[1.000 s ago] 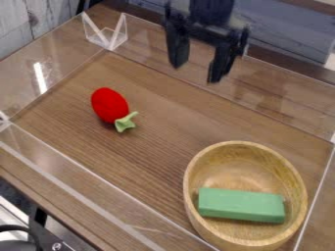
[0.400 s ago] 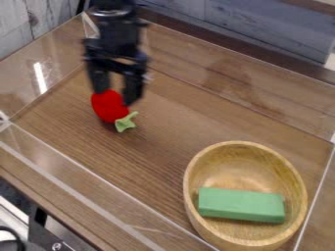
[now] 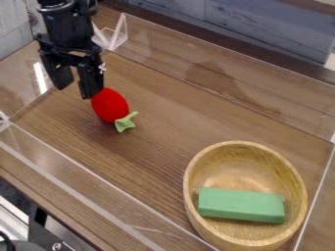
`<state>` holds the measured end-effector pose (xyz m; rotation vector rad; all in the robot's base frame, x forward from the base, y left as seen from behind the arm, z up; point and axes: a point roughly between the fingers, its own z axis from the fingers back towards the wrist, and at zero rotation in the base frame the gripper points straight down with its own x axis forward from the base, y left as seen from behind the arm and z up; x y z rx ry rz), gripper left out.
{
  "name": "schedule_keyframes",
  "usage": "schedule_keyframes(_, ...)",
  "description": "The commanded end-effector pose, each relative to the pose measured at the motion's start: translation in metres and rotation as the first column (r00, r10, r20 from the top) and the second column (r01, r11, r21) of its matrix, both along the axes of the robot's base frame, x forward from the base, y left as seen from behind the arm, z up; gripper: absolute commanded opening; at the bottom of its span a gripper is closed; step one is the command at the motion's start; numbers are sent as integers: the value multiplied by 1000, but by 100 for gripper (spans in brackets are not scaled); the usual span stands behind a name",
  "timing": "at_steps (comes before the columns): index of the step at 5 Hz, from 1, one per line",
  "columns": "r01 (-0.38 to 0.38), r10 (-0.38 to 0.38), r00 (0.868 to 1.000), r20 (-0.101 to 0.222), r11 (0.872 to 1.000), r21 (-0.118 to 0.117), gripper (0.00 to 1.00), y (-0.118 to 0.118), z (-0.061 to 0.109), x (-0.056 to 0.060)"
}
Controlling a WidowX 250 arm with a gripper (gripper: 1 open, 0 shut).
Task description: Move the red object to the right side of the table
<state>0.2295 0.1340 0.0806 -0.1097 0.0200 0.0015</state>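
Hovering black claw [image 3: 72,80], jaws wide, nothing held | red strawberry-like toy [image 3: 110,104] on brown wood-grain surface [image 3: 197,98], left part, just beside claw

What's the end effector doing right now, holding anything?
End effector: open, holding nothing; it hangs just left of the red object.

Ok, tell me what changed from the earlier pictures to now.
The gripper swept from the table's back middle across to the left and came lower, ending with open fingers beside the red object, holding nothing. The red object, wooden bowl and green block stayed put.
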Motion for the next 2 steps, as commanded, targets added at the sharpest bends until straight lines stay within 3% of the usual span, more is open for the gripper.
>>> schedule_keyframes(1, 72, -72, 997, 21, 997, 2, 100, 4, -7, 2)
schedule_keyframes(2, 182, -181, 983, 38, 983, -16, 100, 3, -20, 5)
